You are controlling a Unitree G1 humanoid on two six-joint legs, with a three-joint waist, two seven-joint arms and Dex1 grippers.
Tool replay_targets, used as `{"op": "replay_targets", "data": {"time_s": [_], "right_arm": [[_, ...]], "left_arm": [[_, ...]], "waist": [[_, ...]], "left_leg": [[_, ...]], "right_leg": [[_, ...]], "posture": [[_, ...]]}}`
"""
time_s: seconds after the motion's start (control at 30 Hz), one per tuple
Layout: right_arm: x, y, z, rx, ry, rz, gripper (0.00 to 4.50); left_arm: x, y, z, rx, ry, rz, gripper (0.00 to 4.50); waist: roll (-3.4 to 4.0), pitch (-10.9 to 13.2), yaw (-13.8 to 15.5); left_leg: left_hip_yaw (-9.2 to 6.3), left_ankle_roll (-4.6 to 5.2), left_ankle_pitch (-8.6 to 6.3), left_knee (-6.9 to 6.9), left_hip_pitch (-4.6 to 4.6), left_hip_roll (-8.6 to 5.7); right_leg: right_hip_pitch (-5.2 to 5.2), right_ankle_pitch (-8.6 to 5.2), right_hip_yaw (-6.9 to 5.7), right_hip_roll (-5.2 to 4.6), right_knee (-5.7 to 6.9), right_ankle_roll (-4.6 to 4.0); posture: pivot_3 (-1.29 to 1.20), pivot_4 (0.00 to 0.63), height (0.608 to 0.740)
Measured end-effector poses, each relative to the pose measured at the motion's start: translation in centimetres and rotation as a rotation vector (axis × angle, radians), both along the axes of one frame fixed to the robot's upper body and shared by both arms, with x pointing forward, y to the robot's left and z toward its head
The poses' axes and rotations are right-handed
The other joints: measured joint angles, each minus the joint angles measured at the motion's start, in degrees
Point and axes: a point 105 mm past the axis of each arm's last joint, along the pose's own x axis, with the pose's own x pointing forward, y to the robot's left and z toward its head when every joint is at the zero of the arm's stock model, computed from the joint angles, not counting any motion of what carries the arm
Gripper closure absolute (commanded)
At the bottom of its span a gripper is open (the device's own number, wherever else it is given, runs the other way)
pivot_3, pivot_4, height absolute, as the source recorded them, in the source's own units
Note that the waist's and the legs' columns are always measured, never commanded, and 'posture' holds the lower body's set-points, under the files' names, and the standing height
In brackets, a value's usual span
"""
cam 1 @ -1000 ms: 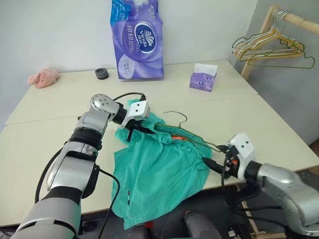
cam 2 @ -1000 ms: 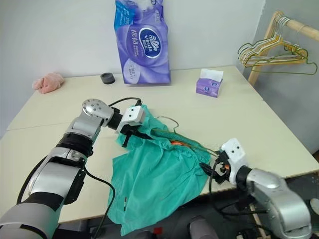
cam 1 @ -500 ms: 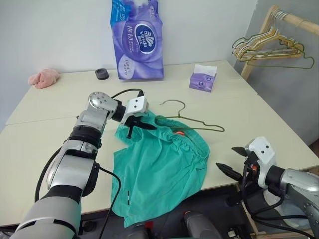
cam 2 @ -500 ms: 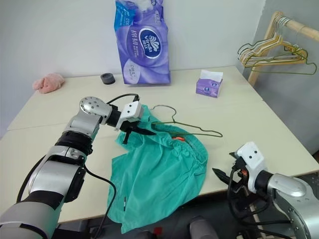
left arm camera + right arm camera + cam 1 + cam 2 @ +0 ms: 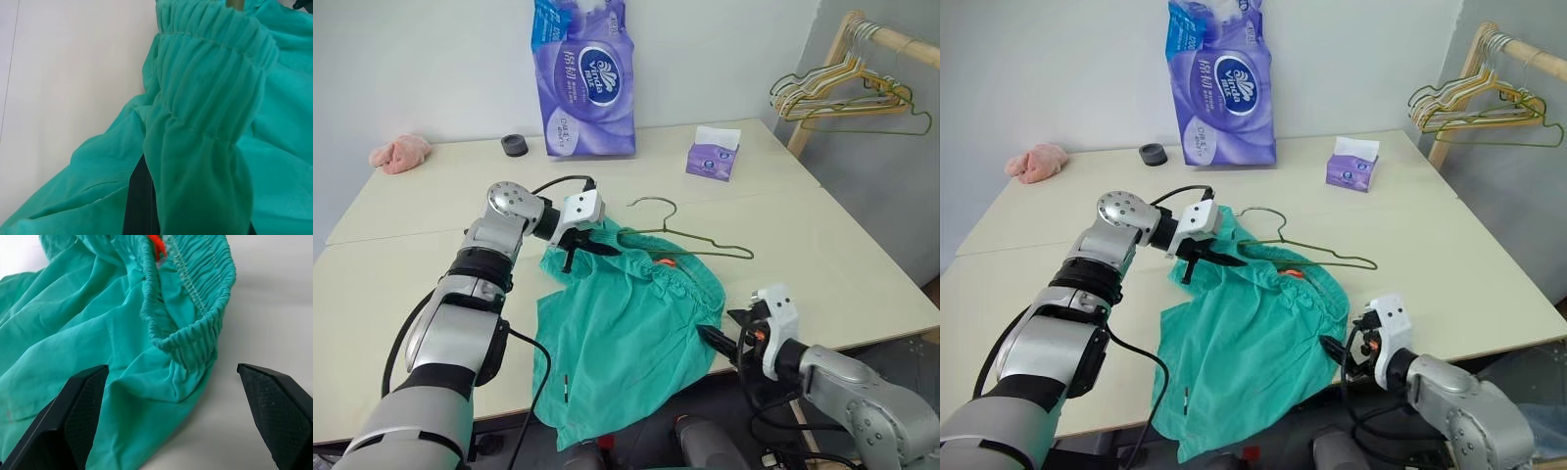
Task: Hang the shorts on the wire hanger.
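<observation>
Shorts [image 5: 626,323] — teal cloth, judged light, limp, prone to bunching; spread on table [image 5: 401,294], hem draped over near edge. Waistband pinched in left gripper [image 5: 590,249]. Right gripper [image 5: 171,421] spread wide, empty, facing free waistband end — likeliest hold. Wire hanger [image 5: 690,240] flat just beyond.

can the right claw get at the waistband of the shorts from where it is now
Probably yes. The right claw stands wide open at the table's near edge, aimed at the gathered waistband of the shorts, with only bare table beside it. The left claw grips the waistband's far end, out of the way.
</observation>
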Motion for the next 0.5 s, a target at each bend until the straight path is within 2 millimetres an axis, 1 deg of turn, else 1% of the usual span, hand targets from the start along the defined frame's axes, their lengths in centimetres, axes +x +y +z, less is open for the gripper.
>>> {"op": "replay_targets", "data": {"time_s": [0.07,0.13,0.23,0.3,0.5], "right_arm": [[0.5,0.1,0.1,0.009,-0.011,-0.017,0.00],[0.9,-0.3,-0.2,0.001,-0.004,-0.049,0.00],[1.1,-0.3,-0.5,0.006,0.008,-0.068,0.60],[1.3,-0.3,-0.3,0.005,-0.001,-0.066,1.20],[1.3,-0.3,-0.8,-0.009,0.006,-0.083,3.30]], "left_arm": [[0.0,0.0,0.1,0.000,-0.002,0.000,4.50],[0.0,0.0,0.1,0.000,-0.001,0.002,4.50],[0.1,0.1,0.0,0.000,0.001,0.005,4.50],[0.1,0.1,0.0,-0.001,0.005,0.010,4.50],[0.1,0.2,0.0,-0.003,0.006,0.014,4.50]], "waist": [[0.01,-0.01,0.06],[0.01,-0.01,0.07],[0.02,0.00,0.02],[0.02,0.00,0.01],[0.02,0.00,0.03]], "left_leg": [[-0.04,0.00,0.00,0.00,-0.01,0.00],[-0.03,0.00,0.00,0.00,-0.01,-0.01],[-0.02,0.00,0.00,-0.01,0.00,0.00],[-0.02,0.00,0.00,-0.01,0.00,0.00],[-0.03,0.00,0.00,-0.01,-0.01,0.00]], "right_leg": [[0.00,0.00,-0.02,0.00,0.00,0.00],[0.00,0.00,-0.02,-0.01,0.00,0.00],[-0.01,0.00,-0.01,0.00,0.00,0.00],[-0.01,0.00,-0.02,0.00,0.00,0.00],[-0.01,0.00,-0.02,0.00,0.00,0.00]], "posture": [[-0.23,0.040,0.740],[-0.23,0.056,0.740],[-0.23,0.056,0.740],[-0.22,0.058,0.740],[-0.22,0.048,0.740]]}}
